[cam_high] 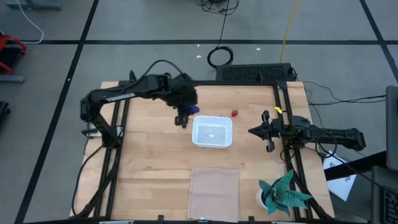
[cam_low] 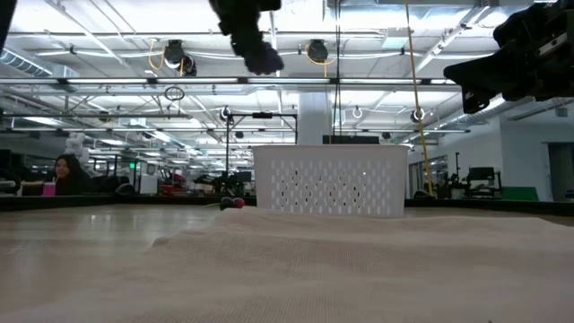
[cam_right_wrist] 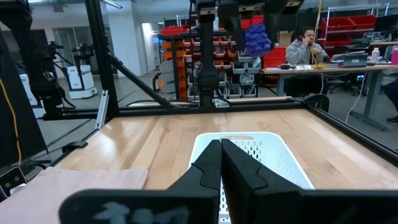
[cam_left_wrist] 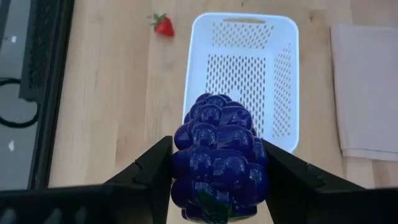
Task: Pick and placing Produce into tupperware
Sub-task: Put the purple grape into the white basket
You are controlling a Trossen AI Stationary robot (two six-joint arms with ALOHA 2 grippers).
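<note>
One purple grape bunch (cam_left_wrist: 219,155) sits clamped between the fingers of the left gripper (cam_high: 184,116), held high beside the white tupperware (cam_high: 212,132), likely so it can clear the rim before dropping. One strawberry (cam_high: 234,113) waits on the table nearby. Off to the side, the right gripper (cam_right_wrist: 220,158) idles, fingers together.

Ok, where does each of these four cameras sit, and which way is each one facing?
High view: overhead, straight down on the table; both arms show, the left hand and the right hand.
Low view: table height, level across a cloth to the white container; arms enter from above.
Left wrist view: looks down past its own fingers, shut on the purple grape bunch, toward the container and a strawberry.
Right wrist view: level over the container; its own shut fingers show.
All four share the container.
</note>
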